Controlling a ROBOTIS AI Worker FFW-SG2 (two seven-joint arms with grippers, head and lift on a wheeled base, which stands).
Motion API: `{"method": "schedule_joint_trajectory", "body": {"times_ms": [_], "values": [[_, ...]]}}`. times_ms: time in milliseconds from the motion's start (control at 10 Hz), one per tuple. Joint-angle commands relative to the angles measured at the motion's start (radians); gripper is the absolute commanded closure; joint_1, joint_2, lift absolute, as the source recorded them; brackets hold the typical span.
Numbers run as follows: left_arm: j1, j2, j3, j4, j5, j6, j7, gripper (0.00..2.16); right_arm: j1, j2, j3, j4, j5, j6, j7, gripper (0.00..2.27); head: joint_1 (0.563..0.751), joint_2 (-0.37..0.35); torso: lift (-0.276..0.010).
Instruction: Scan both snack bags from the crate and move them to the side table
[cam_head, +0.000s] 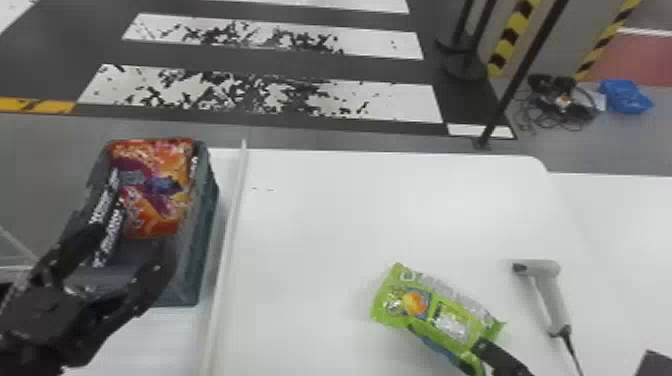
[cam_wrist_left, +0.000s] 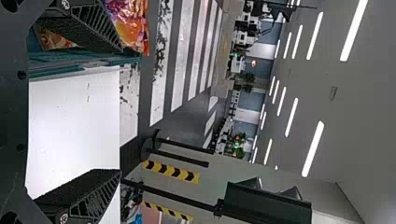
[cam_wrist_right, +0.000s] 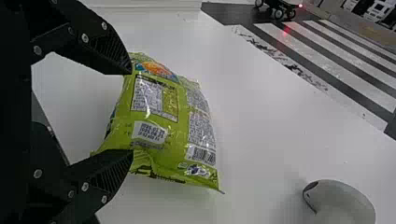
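My left gripper (cam_head: 131, 241) hangs over the near end of the grey crate (cam_head: 197, 250) in the head view. In the left wrist view, this gripper (cam_wrist_left: 121, 111) is open with nothing between its fingers. An orange-red snack bag (cam_head: 157, 192) lies in the crate's far part, beside packs with black-and-white edges. A green snack bag (cam_head: 435, 307) is on the white table. At the bag's near right end is my right gripper (cam_head: 492, 352). In the right wrist view, the right gripper (cam_wrist_right: 132, 114) has its fingers wide apart at the green bag (cam_wrist_right: 163, 121), one overlapping its end. A printed barcode faces up.
A light grey handheld scanner (cam_head: 550, 290) with a black cable lies right of the green bag. A white raised edge (cam_head: 227, 250) runs between crate and table (cam_head: 400, 210). Beyond the table stands a dark pole (cam_head: 520, 75).
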Motion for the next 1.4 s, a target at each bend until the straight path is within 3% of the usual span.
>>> {"method": "schedule_joint_trajectory", "body": {"times_ms": [0, 400, 500, 700, 800, 900, 1000, 1100, 1300], "values": [[0.004, 0.001, -0.003, -0.001, 0.000, -0.015, 0.000, 0.08, 0.011, 0.001, 0.001, -0.001, -0.001, -0.007, -0.022, 0.04, 0.695, -0.093, -0.029], [0.006, 0.000, -0.009, 0.001, 0.000, -0.024, 0.000, 0.08, 0.057, 0.001, -0.016, -0.133, 0.007, 0.042, 0.095, 0.05, 0.695, -0.105, -0.029], [0.007, -0.002, -0.011, 0.001, -0.002, -0.024, 0.000, 0.08, 0.054, 0.001, -0.008, -0.154, 0.024, 0.072, 0.160, 0.06, 0.695, -0.080, -0.029], [0.007, 0.000, -0.011, 0.001, -0.003, -0.024, 0.000, 0.08, 0.003, 0.001, 0.021, -0.159, 0.160, 0.143, 0.325, 0.22, 0.695, -0.026, -0.029], [0.007, -0.002, -0.011, 0.001, -0.003, -0.024, 0.000, 0.08, -0.006, 0.001, 0.039, -0.159, 0.209, 0.137, 0.364, 0.41, 0.695, 0.013, -0.029], [0.007, 0.000, -0.011, 0.003, -0.005, -0.024, 0.000, 0.08, -0.012, 0.001, 0.073, -0.159, 0.269, 0.124, 0.408, 0.99, 0.695, 0.031, -0.029], [0.007, -0.002, -0.011, 0.003, -0.006, -0.024, 0.000, 0.08, -0.018, 0.001, 0.105, -0.157, 0.315, 0.112, 0.414, 1.75, 0.695, 0.046, -0.029], [0.009, -0.002, -0.011, 0.003, -0.006, -0.034, 0.000, 0.08, -0.020, 0.001, 0.141, -0.157, 0.364, 0.082, 0.410, 2.23, 0.695, 0.062, -0.029], [0.015, -0.002, -0.011, 0.004, -0.009, -0.037, 0.000, 0.08, -0.011, 0.001, 0.233, -0.150, 0.492, -0.096, 0.411, 2.25, 0.695, 0.076, -0.029]]}}
